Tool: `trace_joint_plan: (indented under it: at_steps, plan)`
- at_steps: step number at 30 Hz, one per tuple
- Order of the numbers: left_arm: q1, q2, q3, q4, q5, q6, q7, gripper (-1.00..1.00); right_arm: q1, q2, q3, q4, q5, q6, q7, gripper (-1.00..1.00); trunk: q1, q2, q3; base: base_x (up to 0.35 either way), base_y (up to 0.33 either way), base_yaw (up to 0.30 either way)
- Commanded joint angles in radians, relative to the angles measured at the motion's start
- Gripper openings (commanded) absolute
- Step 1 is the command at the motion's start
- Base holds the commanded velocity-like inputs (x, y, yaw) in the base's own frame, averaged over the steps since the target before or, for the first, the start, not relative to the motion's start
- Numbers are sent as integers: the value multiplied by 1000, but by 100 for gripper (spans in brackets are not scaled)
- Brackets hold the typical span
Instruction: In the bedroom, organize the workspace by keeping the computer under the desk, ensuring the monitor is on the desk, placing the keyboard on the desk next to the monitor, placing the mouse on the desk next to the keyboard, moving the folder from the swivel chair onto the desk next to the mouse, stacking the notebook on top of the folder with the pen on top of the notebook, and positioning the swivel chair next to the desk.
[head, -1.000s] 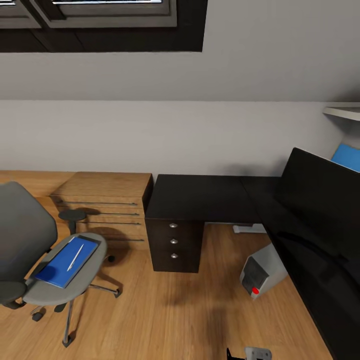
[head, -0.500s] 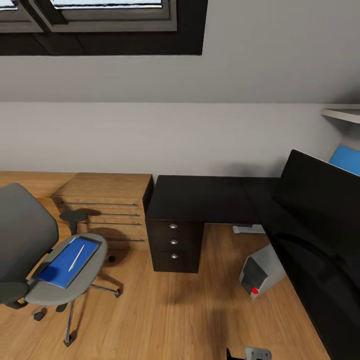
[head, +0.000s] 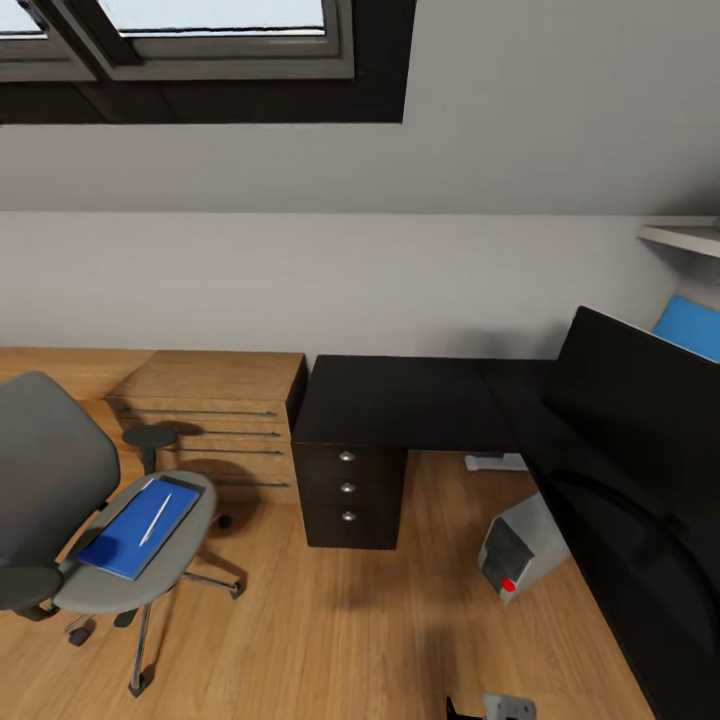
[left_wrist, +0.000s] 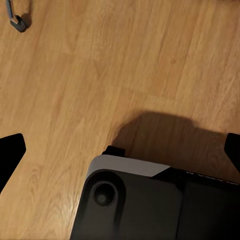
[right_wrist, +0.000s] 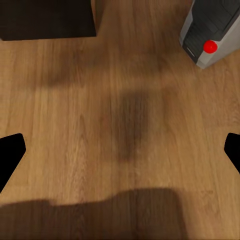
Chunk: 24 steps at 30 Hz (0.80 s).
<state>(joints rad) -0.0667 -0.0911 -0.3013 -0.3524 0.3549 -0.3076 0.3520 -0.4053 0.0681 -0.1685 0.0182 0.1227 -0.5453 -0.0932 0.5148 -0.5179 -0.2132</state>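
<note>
The grey swivel chair stands at the left on the wood floor, apart from the desk. On its seat lies a flat blue folder or notebook with a white pen on top. The dark L-shaped desk runs along the wall and down the right. A large black monitor stands on its right wing. The grey computer tower with a red button sits on the floor under the desk, also in the right wrist view. My left gripper and right gripper hang open over the floor, empty.
A wooden dresser stands between chair and desk drawers. A white object lies on the floor under the desk. Something blue shows behind the monitor, under a shelf. The left wrist view shows my base and a chair caster.
The head view has shifted a little, so the whole picture sits slightly lower and more window shows. Nothing in the room has moved.
</note>
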Motion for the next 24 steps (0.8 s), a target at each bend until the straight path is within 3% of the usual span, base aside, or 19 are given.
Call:
trace_joint_plan:
  at_steps: [1,17,24]
  plan:
    - [-1,1,-9,1,7,-4,7,100,-1,1,-6,2,11,-3,-7,100,-4,6,3,0,0,0]
    - [-1,1,-9,0,7,-4,7,100,0,2,-6,3,11,-4,-7,100,-65,118,78,0,0,0]
    - [-1,1,-9,0,7,-5,7,100,0,2,-6,3,11,-4,-7,100,-65,118,89,0,0,0]
